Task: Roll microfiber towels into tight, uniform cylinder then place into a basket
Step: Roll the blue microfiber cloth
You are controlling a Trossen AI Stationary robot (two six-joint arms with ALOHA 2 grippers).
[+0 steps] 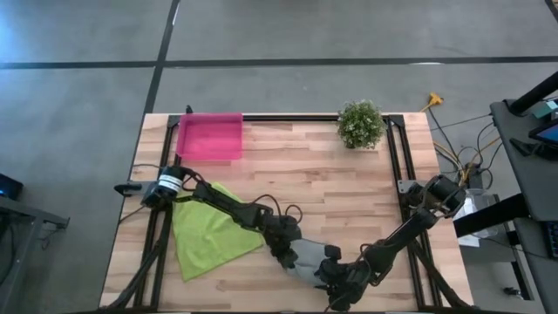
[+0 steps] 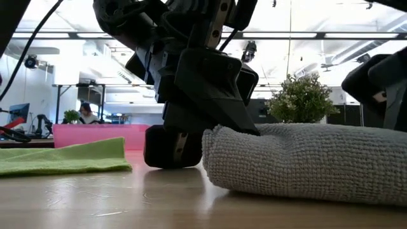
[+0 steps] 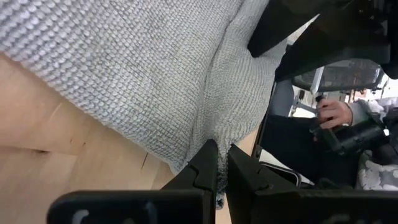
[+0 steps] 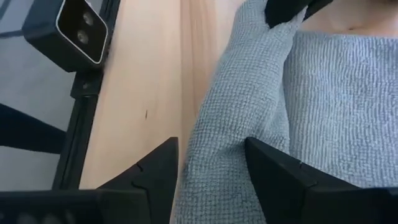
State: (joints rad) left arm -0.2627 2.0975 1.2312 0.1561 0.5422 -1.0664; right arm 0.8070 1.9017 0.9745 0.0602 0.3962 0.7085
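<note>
The grey microfiber towel (image 1: 310,258) lies on the table near the front edge, bunched into a thick loose roll (image 2: 305,159). My left gripper (image 3: 222,158) is at the roll's left end (image 1: 292,249), shut on the cloth. My right gripper (image 4: 211,162) is at the roll's near right end (image 1: 336,281). It is open, and a ridge of the grey towel (image 4: 239,124) runs between its fingers. The lime green towel (image 1: 209,231) lies flat on the table to the left. The pink basket (image 1: 209,136) stands at the far left. My left gripper pinches a fold of the grey towel (image 3: 214,127) between its two shut fingers, at the roll's left end (image 2: 219,133). The fingers slant down from the table's left and far side. The towel rests on the table. My right gripper has a finger on either side of the grey ridge; I cannot tell whether either finger (image 4: 273,165) touches it.
A small potted plant (image 1: 360,123) stands at the far right of the table. Black rails (image 1: 397,166) run along the table's left and right sides. Bare wood lies between the basket and the plant. A person's hand (image 3: 336,115) shows beyond the table.
</note>
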